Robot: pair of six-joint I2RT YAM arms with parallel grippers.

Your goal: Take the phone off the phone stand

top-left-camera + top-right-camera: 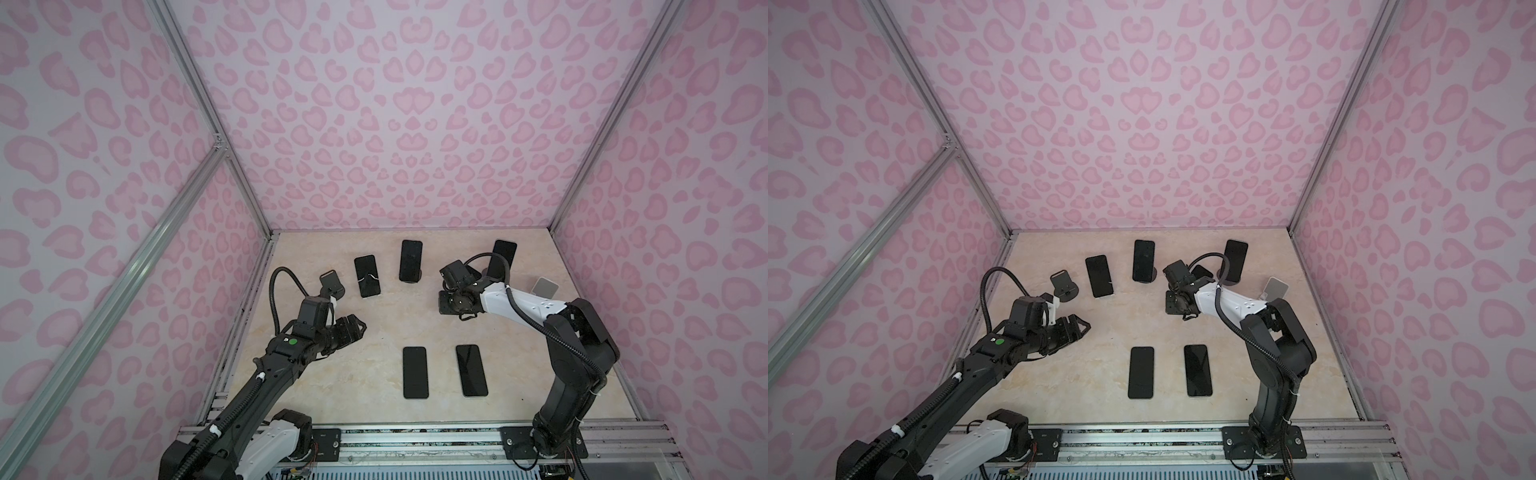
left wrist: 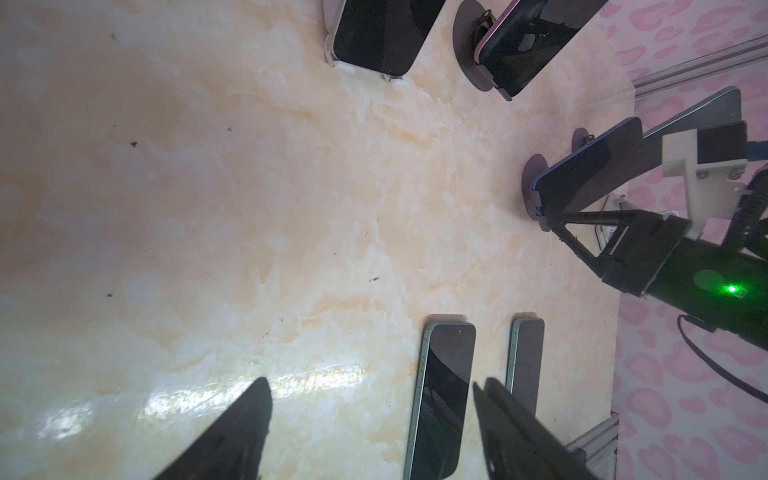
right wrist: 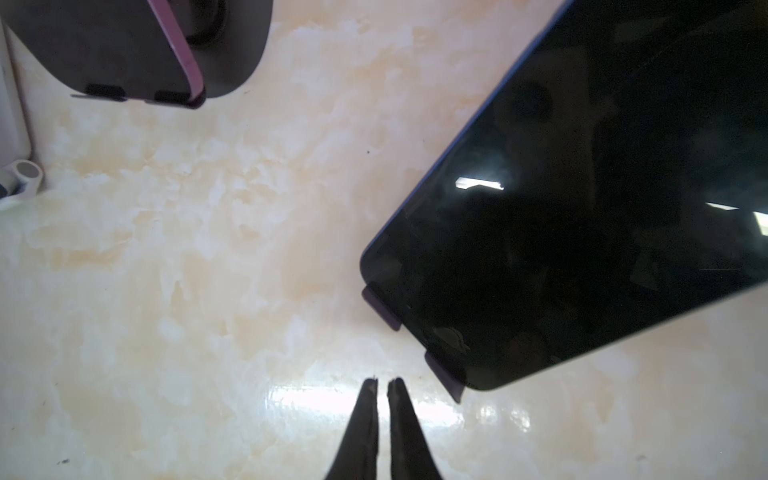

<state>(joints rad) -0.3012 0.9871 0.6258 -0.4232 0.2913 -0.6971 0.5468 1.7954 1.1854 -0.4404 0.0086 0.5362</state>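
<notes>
Toward the far edge of the table (image 1: 395,316), right of its middle, the phone (image 3: 582,187) leans on its phone stand (image 3: 380,309). In both top views the right arm covers nearly all of it, and only a dark sliver shows beside the wrist. The right wrist view gives it plainly: a black screen, its lower edge seated in the stand's two purple lips. The left wrist view adds the stand's round foot on the table, with the right arm's fingers lying low at the phone's lower end.

The right gripper (image 3: 382,380) is all but closed, with a thin slit between the tips and nothing in it. The tips sit just beside the nearer purple lip, a strip of table showing between.

The left gripper (image 2: 370,380) is spread wide and empty over the table's left half, well apart from the phone.
</notes>
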